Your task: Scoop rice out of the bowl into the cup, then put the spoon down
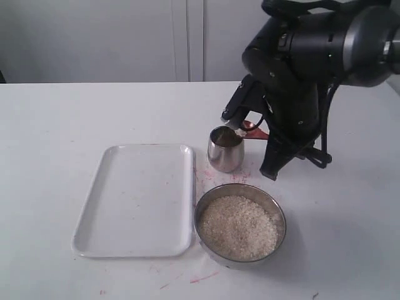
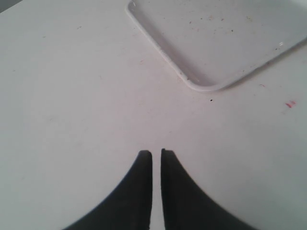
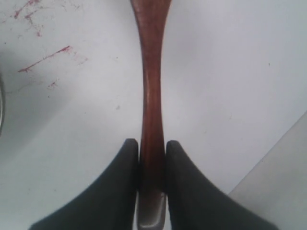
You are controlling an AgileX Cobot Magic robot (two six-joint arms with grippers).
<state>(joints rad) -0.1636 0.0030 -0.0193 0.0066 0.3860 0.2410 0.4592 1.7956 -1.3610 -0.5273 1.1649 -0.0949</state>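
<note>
The wide metal bowl [image 1: 282,220] sits near the table's front, filled with off-white rice [image 1: 237,226]. Just behind it stands the small steel cup [image 1: 225,150]. My right gripper [image 1: 234,117] hangs to the right of the cup, shut on the reddish-brown spoon [image 1: 255,129]. In the right wrist view the spoon's slim handle [image 3: 151,91] runs straight out from between the black fingers [image 3: 122,182], and its oval end is cut off by the frame edge. My left gripper [image 2: 156,153] is shut on nothing, low over bare table, and does not show in the exterior view.
A white rectangular tray [image 1: 134,200] lies left of the bowl and cup; its corner [image 2: 225,43] shows beyond my left gripper. Red smears [image 3: 45,57] mark the white table. The bulky black right arm [image 1: 306,69] stands behind and right of the cup.
</note>
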